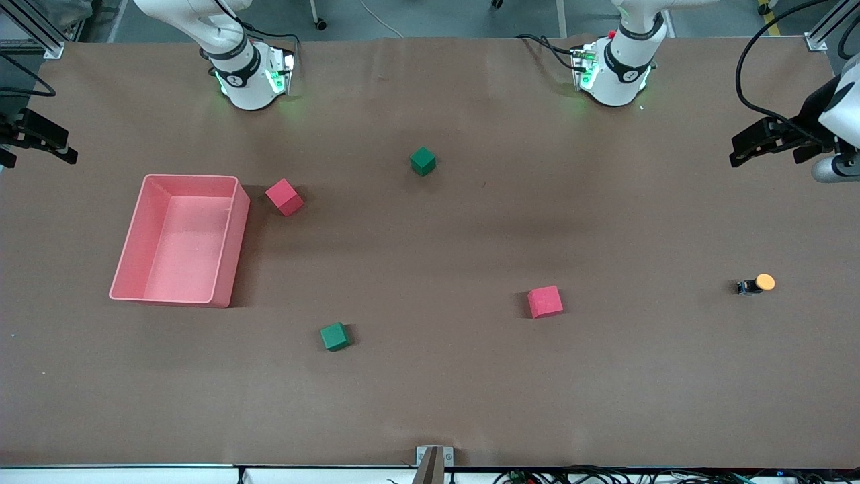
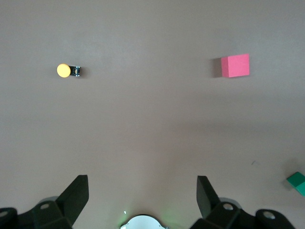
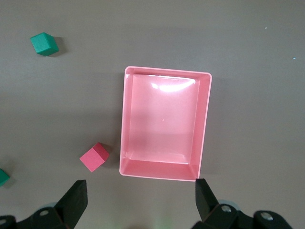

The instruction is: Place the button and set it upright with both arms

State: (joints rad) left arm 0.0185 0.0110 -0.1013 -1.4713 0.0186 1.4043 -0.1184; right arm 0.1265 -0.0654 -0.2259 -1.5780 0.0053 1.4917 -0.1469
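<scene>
The button (image 1: 757,284) lies on its side on the brown table near the left arm's end, orange cap toward that end. It also shows in the left wrist view (image 2: 68,70). My left gripper (image 1: 746,149) hangs open and empty in the air over the table's edge at the left arm's end, apart from the button; in its own view (image 2: 142,191) the jaws stand wide. My right gripper (image 1: 67,146) hangs open and empty over the table's edge at the right arm's end, beside the pink bin; its jaws stand wide in its own view (image 3: 140,195).
A pink bin (image 1: 228,255) stands toward the right arm's end, also in the right wrist view (image 3: 206,124). Two red cubes (image 1: 284,197) (image 1: 545,301) and two green cubes (image 1: 422,161) (image 1: 334,336) lie scattered across the table's middle.
</scene>
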